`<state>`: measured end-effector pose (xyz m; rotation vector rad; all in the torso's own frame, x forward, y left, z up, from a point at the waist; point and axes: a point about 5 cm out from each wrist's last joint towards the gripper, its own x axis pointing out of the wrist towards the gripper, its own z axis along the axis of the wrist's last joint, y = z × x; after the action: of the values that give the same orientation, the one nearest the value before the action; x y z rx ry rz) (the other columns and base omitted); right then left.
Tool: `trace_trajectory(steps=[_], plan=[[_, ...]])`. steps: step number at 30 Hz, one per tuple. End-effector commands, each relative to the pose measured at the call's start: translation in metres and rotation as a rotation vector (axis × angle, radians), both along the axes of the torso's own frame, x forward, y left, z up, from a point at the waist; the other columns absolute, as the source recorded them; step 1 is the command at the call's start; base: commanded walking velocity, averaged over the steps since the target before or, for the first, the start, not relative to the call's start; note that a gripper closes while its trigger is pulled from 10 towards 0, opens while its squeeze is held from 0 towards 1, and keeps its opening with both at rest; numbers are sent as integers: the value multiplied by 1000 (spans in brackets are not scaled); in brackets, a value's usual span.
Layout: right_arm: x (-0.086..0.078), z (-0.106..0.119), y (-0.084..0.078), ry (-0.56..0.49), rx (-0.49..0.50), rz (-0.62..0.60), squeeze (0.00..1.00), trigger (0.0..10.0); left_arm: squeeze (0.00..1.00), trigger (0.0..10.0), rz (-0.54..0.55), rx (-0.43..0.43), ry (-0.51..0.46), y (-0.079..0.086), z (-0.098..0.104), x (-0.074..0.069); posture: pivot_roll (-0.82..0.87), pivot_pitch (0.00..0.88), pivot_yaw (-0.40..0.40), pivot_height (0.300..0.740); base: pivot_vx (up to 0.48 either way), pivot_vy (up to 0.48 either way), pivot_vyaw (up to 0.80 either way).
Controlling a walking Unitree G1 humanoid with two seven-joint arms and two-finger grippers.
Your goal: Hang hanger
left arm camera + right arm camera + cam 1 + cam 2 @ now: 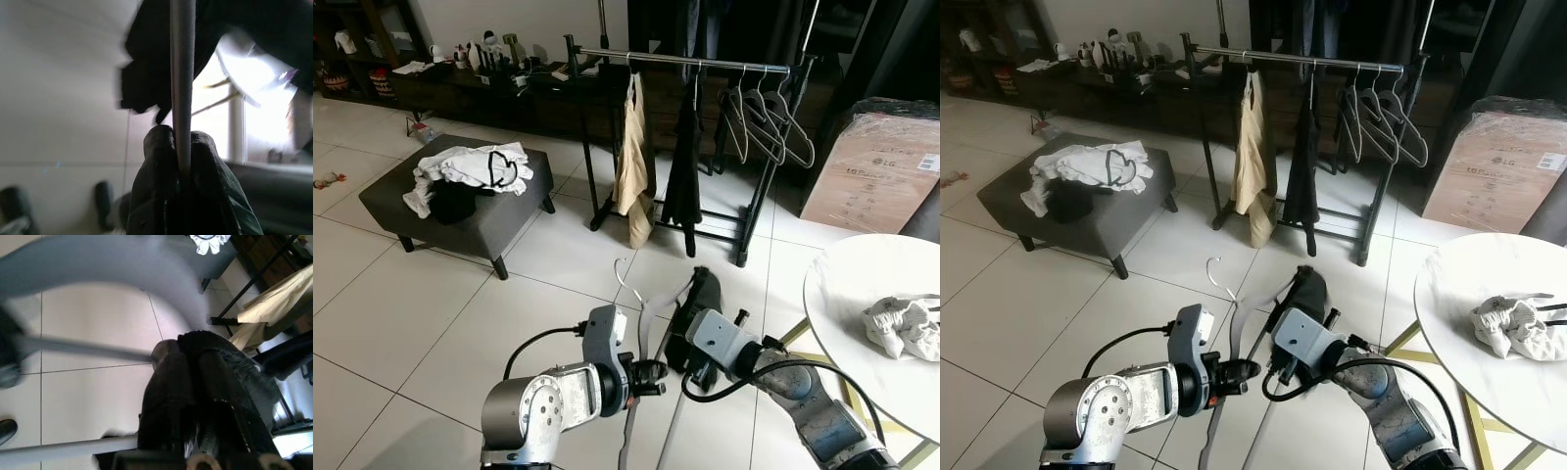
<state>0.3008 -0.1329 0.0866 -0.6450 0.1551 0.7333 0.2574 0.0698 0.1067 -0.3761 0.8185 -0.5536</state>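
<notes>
Far left: grey ottoman [499, 220] on the tiled floor [431, 323], heaped with white clothes [470, 164] and a dark garment.

Low in the foreground: left arm bent across the body, forearm pointing toward the middle, left gripper [651, 377] level above the floor. Fingers [159, 161] clenched on the thin grey bar of the hanger [646, 328], clear from the left wrist view, bar pinched between both pads.

Hanger itself: held above the floor between the two arms, white hook [625, 279] curling up and away toward the rack, grey shoulders slanting down past the grippers.

Just beside it to the right: right arm reaching in from the lower right, elbow bent, right gripper [690, 338] raised against a black garment draped on the hanger. Fingers [205, 377] pressed together on the dark cloth.

Behind, centre to right: black clothes rack [705, 64] with a tan garment [632, 166], a black garment [683, 171] and empty hangers [764, 122] on its rail.

Far right: wrapped cardboard box [871, 171], then round white table [862, 323] bearing crumpled white cloth [904, 326].
</notes>
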Motion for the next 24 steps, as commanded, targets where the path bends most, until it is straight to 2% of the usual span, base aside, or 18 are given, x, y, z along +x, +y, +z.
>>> trace_trajectory(steps=[1, 2, 3, 5, 7, 9, 12, 15, 18, 24], plan=[[-2, 0, 6, -7, 17, 30, 0, 10000, 0, 10000, -55, 19, 1, -4, -1, -5, -55, 90, 22, 740, 0, 0, 0], [-2, 0, 6, -7, 17, 31, 0, 10000, 0, 10000, -88, 33, -3, -5, 0, -8, -55, 90, 22, 740, 0, 0, 0], [-3, 0, 6, -7, 17, 34, 0, 10000, 0, 10000, -146, 108, -21, -5, -2, -11, -53, 88, 23, 740, 0, 0, 0], [-2, 0, 7, -7, 17, 35, 0, 10000, 0, 10000, -194, 193, -74, -3, -4, -13, -55, 89, 25, 740, 0, 0, 0], [-3, 0, 7, -5, 19, 36, 0, 10000, 0, 10000, -246, 313, -181, 1, -6, -11, -57, 89, 26, 740, 0, 0, 0], [-3, 0, 7, -4, 20, 36, 0, 10000, 0, 10000, -235, 382, -221, 5, -8, -8, -55, 89, 26, 740, 0, 0, 0], [-3, -1, 8, -4, 18, 36, 0, 10000, 0, 10000, -214, 408, -271, 8, -6, -4, -55, 88, 26, 740, 0, 0, 0], [-4, -1, 7, -4, 20, 36, 0, 10000, 0, 10000, -138, 446, -351, 15, 0, 6, -55, 90, 26, 740, 0, 0, 0], [-4, -2, 8, -4, 23, 37, 0, 10000, 0, 10000, -113, 449, -401, 16, 2, 9, -56, 90, 25, 740, 0, 0, 0], [-3, 4, 9, -42, 55, 30, 0, 10000, 0, 10000, -106, 429, -417, 13, 1, 8, -58, 92, 24, 740, 0, 0, 0]])
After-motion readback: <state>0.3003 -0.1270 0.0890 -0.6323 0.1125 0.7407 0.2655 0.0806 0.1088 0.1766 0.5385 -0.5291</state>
